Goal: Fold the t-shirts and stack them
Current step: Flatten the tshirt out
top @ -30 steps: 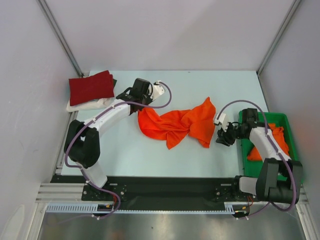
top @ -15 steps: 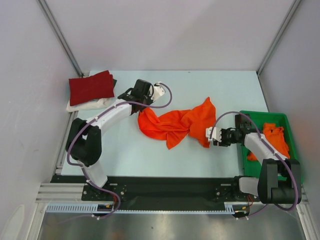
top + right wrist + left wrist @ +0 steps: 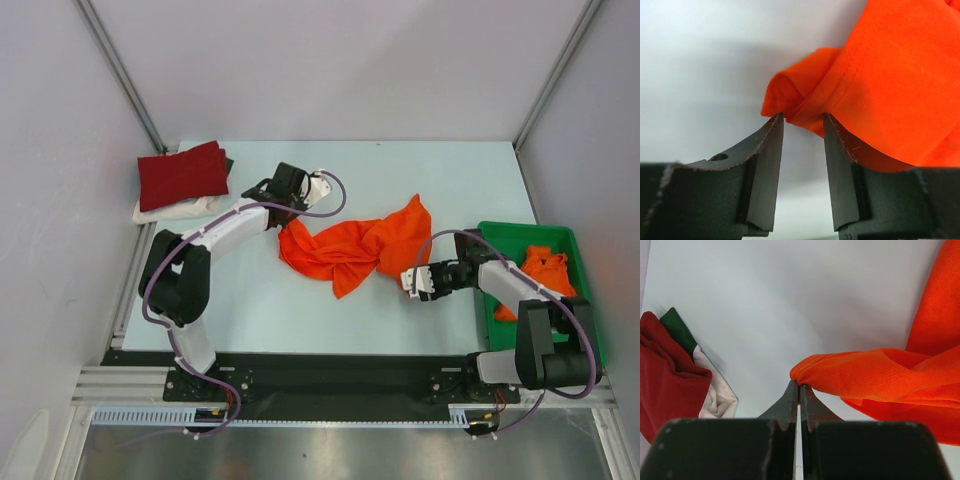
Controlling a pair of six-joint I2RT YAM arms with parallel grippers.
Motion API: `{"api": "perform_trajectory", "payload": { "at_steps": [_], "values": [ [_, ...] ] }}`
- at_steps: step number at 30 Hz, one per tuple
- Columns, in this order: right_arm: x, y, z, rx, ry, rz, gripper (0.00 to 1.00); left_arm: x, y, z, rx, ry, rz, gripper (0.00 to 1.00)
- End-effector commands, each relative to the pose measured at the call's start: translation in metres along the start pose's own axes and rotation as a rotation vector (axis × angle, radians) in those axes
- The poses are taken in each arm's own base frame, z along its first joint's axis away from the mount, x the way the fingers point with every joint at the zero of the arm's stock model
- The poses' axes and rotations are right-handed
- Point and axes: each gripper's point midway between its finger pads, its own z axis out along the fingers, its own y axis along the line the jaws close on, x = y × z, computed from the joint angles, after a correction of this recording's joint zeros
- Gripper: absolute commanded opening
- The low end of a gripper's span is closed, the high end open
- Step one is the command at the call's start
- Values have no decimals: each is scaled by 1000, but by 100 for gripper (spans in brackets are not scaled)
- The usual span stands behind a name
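A crumpled bright orange t-shirt (image 3: 350, 247) lies across the middle of the table. My left gripper (image 3: 287, 219) is shut on its left edge; the wrist view shows the jaws pinching the orange fold (image 3: 850, 372). My right gripper (image 3: 412, 281) is open at the shirt's right corner; in its wrist view the orange hem (image 3: 805, 107) lies right at the fingertips, not clamped. A folded dark red t-shirt (image 3: 182, 173) lies on a folded white one (image 3: 180, 209) at the far left, also in the left wrist view (image 3: 667, 377). Another orange t-shirt (image 3: 545, 275) lies in the bin.
A green plastic bin (image 3: 530, 236) stands at the right edge of the table, beside my right arm. Metal frame posts rise at the back corners. A dark green cloth edge (image 3: 680, 330) shows under the red shirt.
My right gripper has moved left from beside the bin to the orange shirt's right corner. My left gripper has stayed shut on the shirt's left edge, shifting slightly.
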Motion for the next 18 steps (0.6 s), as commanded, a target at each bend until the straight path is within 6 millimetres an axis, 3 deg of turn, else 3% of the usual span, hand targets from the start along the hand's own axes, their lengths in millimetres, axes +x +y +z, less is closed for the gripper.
{"api": "perform_trajectory", "payload": {
  "at_steps": [1,12,18],
  "values": [
    [-7,-12,4,1,-28,-59,43,-12,7,-1,-29,-30,-22,0],
    [3,-14,11,-14,6,-41,38,-12,5,1,-30,-27,-27,0],
    [3,-19,13,10,19,-30,26,-13,5,2,-31,-29,-25,0]
  ]
}}
